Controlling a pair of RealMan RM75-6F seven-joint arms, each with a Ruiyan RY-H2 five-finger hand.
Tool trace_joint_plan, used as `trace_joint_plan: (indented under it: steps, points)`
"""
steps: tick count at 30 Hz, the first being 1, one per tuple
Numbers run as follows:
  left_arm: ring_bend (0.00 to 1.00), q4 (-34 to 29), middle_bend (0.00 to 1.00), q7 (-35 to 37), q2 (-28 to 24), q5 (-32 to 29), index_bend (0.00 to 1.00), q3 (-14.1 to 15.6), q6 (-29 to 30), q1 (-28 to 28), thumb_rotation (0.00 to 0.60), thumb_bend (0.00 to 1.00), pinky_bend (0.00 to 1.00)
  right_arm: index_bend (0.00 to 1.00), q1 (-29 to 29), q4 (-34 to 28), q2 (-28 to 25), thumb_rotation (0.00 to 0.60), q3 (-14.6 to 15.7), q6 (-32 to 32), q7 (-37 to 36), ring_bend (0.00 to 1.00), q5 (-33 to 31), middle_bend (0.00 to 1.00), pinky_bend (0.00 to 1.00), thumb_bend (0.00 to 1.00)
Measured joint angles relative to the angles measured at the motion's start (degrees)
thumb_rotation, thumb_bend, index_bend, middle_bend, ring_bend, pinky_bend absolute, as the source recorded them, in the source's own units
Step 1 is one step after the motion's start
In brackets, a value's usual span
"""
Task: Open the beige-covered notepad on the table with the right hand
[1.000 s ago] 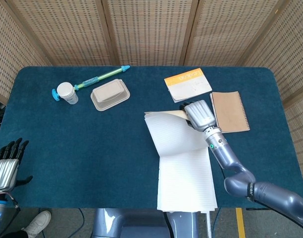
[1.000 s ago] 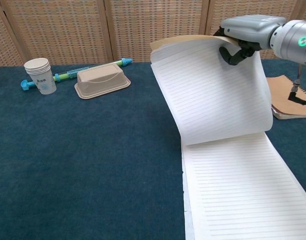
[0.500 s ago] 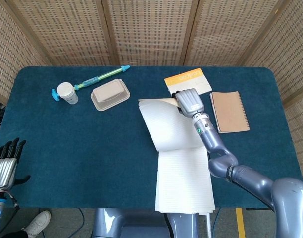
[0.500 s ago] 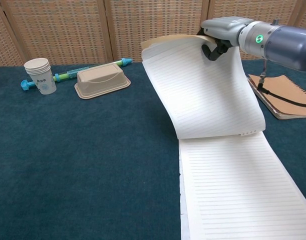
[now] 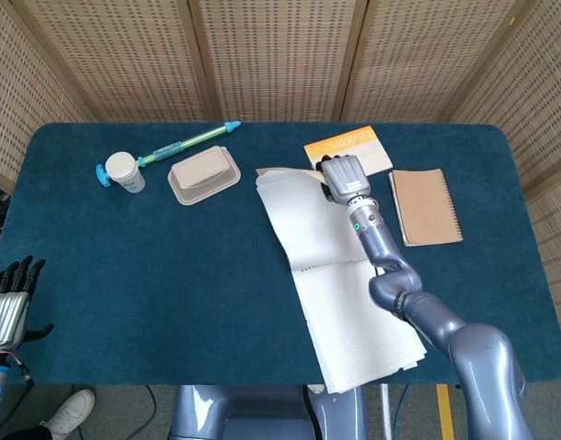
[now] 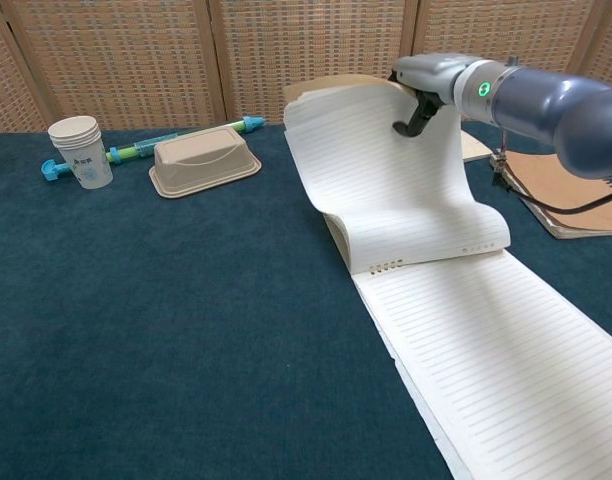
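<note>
Since the earlier frame, we saw the right hand (image 5: 343, 176) carry the notepad (image 5: 340, 275) cover back, gripping its top edge beside the orange booklet (image 5: 347, 147).

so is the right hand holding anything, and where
The right hand holds the notepad's beige cover and top pages by their lifted far edge.

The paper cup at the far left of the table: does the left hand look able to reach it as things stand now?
Probably yes. The left hand hangs open off the near left corner, holding nothing, and only bare table lies between it and the paper cup. Whether the arm stretches that far, the views do not show.
</note>
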State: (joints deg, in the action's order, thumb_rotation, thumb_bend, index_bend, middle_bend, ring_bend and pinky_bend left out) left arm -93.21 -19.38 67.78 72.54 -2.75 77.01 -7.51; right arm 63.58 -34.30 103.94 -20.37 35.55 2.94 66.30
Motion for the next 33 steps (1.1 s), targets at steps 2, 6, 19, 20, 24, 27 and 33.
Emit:
trace_joint_plan:
  steps: [2,6,19,20,24,27,33]
  points:
    - [0.0,0.0,0.0,0.0,0.1,0.0,0.0,0.0,0.0,0.0,0.6,0.11,0.08,0.08,0.1,1.3,0.5,0.6,0.9,-1.9,-0.5,0.0,0.2,0.01,0.04,0.22]
    - [0.0,0.0,0.0,0.1,0.1,0.2,0.0,0.2,0.1,0.0,0.6,0.11,0.08,0.0,-0.3,1.6,0.5,0.6,1.2,-1.7,-0.5,0.0,0.0,0.0,0.02,0.1]
    - [0.0,-0.9,0.0,1.3,-0.7,0.8,0.0,0.4,0.5,0.2,0.6,0.11,0.08,0.02,-9.5,-17.9,-9.4,0.6,2.1,11.0,0.1,0.0,1.0,0.0,0.0,0.09]
    - [0.0,-1.0,0.0,1.5,-0.8,1.1,0.0,0.5,0.6,0.3,0.6,0.11,0.08,0.02,-11.3,-21.2,-11.0,0.6,2.7,12.9,0.3,0.0,1.4,0.0,0.0,0.09]
    - [0.0,-1.5,0.0,2.3,-1.1,2.0,0.0,0.9,0.7,0.4,0.6,0.11,0.08,0.03,-18.0,-32.7,-16.8,0.6,5.7,19.5,1.9,0.0,2.8,0.0,0.0,0.09]
    - [0.0,-1.7,0.0,2.5,-1.2,2.6,0.0,1.3,0.6,0.4,0.6,0.11,0.08,0.03,-24.0,-40.0,-20.6,0.6,8.5,25.8,3.2,0.0,4.3,0.0,0.0,0.09]
    - [0.0,-2.4,0.0,2.9,-1.2,4.5,0.0,2.1,0.9,0.5,0.6,0.11,0.08,0.03,-36.1,-48.3,-25.2,0.6,15.3,39.6,4.2,0.0,9.2,0.0,0.0,0.09]
